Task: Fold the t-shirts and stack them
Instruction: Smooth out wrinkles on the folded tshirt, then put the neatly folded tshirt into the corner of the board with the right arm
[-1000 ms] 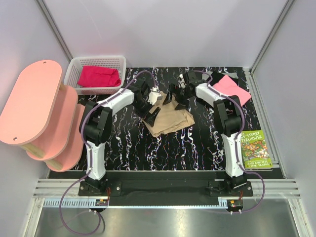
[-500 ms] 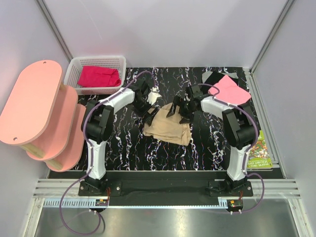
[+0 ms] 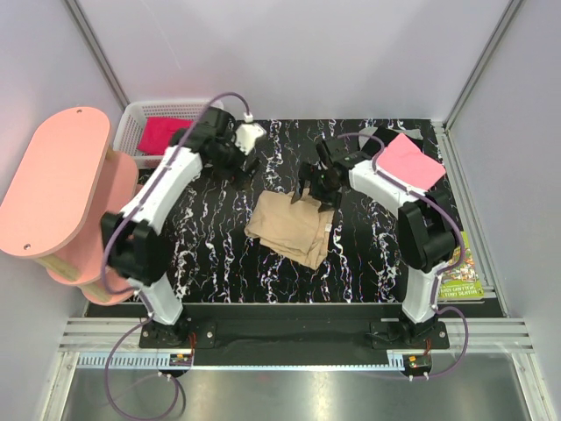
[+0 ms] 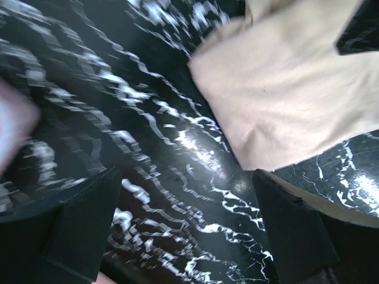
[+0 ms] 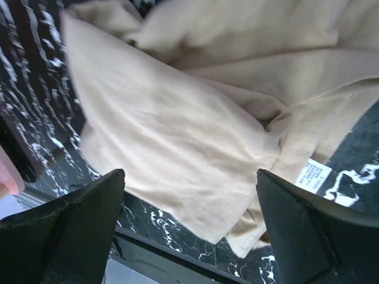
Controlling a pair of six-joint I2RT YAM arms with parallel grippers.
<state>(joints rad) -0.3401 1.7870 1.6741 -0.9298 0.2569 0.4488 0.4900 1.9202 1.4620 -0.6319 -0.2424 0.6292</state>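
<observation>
The tan t-shirt [image 3: 289,230] lies folded in a rough rectangle at the table's middle, with a white label [image 5: 312,173] at one edge. My right gripper [image 3: 313,189] hangs open just over its far edge, and the cloth [image 5: 177,118] spreads below the jaws with nothing between them. My left gripper [image 3: 235,156] is open and empty above bare table, left of and behind the tan t-shirt [image 4: 284,89]. A pink t-shirt [image 3: 408,161] lies at the back right on a black t-shirt [image 3: 375,137]. A magenta-red t-shirt [image 3: 161,134] sits in the white basket [image 3: 131,118].
A pink oval tiered shelf [image 3: 61,189] stands along the left side. A green paperback book [image 3: 457,276] lies at the right front behind the right arm. The black marbled table [image 3: 219,263] has a raised rail at its front edge.
My left arm has swung up and back-left, away from the tan t-shirt toward the basket. The tan t-shirt now lies flatter and nearer the front. My right gripper has shifted slightly toward the front.
</observation>
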